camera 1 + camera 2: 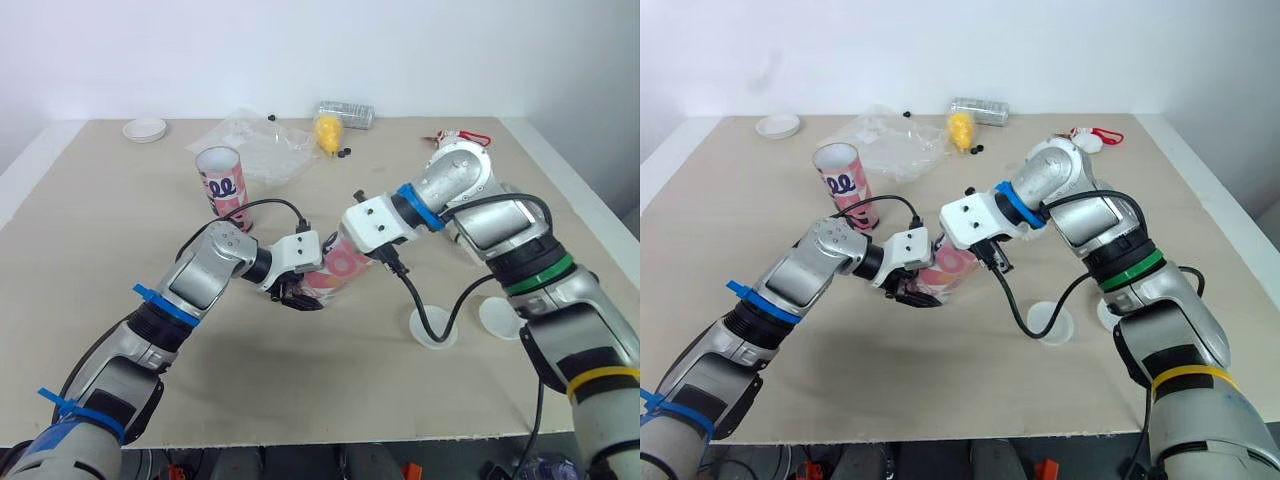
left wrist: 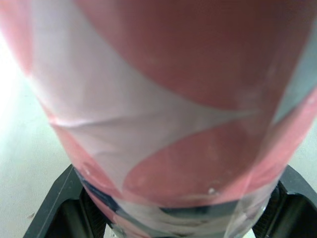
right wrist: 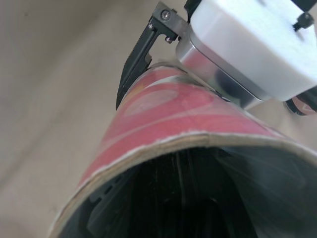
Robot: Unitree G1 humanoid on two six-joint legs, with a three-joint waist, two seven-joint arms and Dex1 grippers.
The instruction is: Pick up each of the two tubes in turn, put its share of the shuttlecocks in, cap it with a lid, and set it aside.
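— At mid-table, what does the left gripper [image 1: 298,296] have?

— It is clamped on the pink tube [image 1: 335,275], near the lower end. The left wrist view has a black finger [image 2: 52,210] pressed against each side of it. The tube lies tilted, with its open mouth turned up toward the right gripper [image 1: 348,248]. I cannot tell whether its lower end touches the table [image 1: 120,250].

— Is the right gripper open or closed?

— Closed. Its tip is at the tube's mouth. The right wrist view looks down the dark bore.

— Is anything inside the tube?

— Too dark to say.

— Where is the second tube [image 1: 222,178]?

— Upright with its mouth open, well apart toward the far left, just beside a crumpled clear bag [image 1: 255,145].

— And the lids?

— A white lid [image 1: 433,327] lies front right, crossed by a black cable [image 1: 425,310]. Another lid [image 1: 497,318] beside it is half hidden behind the right forearm. A white dish [image 1: 145,129] sits at the far left corner.

— Shuttlecocks?

— There is a yellow bundle [image 1: 327,132] at the bag's far edge, too small to make out. Behind it lies a clear canister [image 1: 345,113], and there are black specks [image 1: 343,153] close by.
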